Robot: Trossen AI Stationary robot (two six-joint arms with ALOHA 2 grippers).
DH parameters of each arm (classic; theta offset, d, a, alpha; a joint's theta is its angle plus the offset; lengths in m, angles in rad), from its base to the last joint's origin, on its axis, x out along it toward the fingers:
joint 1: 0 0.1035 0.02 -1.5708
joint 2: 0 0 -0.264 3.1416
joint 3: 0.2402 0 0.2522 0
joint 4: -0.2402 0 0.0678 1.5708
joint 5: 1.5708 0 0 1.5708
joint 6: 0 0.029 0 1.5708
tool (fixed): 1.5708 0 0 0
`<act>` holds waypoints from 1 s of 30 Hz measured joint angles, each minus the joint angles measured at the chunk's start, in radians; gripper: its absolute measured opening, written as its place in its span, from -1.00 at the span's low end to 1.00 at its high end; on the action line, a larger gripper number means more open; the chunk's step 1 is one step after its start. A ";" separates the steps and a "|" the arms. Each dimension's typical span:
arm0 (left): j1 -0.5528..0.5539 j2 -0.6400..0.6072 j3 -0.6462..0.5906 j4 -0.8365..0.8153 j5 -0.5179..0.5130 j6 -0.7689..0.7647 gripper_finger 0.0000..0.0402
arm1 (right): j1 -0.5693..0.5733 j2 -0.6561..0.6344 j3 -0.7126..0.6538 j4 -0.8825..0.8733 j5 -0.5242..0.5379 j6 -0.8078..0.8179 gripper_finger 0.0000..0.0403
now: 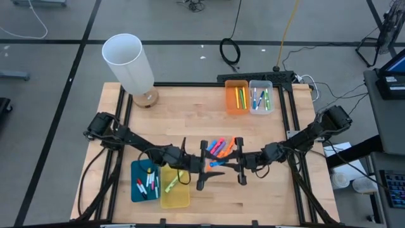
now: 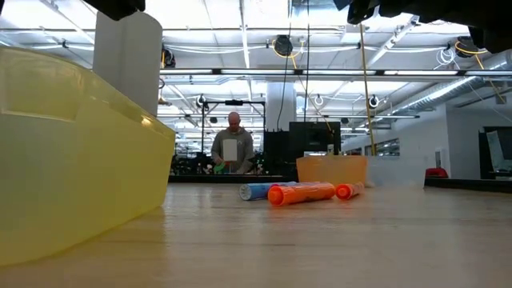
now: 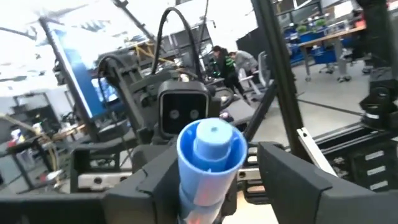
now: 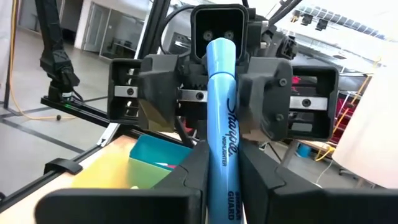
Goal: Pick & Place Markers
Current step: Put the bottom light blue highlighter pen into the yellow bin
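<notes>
Holding a blue highlighter (image 4: 222, 124) between them, your two grippers face each other above the middle of the table (image 1: 190, 107). Your right gripper (image 4: 221, 180) is clamped on one end of it. Your left gripper (image 3: 211, 180) has its fingers on either side of the other end, but you cannot tell whether they press on it. In the high view the blue highlighter (image 1: 217, 164) hangs between the two. The loose pile of markers (image 1: 221, 147) lies just past it toward 12 o'clock. A yellow bin (image 1: 174, 190) and a teal bin (image 1: 144, 180) sit toward 8 o'clock; an orange bin (image 1: 236, 96) and a clear bin (image 1: 261, 96) sit toward 1 o'clock. A white cylinder (image 1: 128, 62) stands at 11 o'clock.
</notes>
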 joint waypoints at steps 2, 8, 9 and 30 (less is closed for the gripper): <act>0.008 0.000 0.000 -0.008 -0.012 -0.020 -0.03 | -0.002 0.000 0.000 0.000 0.000 0.000 -0.77; 0.019 0.000 0.000 -0.017 0.028 -0.020 -0.21 | -0.002 0.000 0.000 -0.017 0.000 0.010 -0.77; 0.016 0.000 0.000 -0.017 0.036 -0.019 -0.26 | -0.002 0.000 0.000 -0.018 -0.004 0.010 -0.77; -0.114 -0.193 -0.001 -0.364 -0.421 0.014 -0.72 | -0.017 -0.070 -0.001 -0.277 0.150 0.240 -0.16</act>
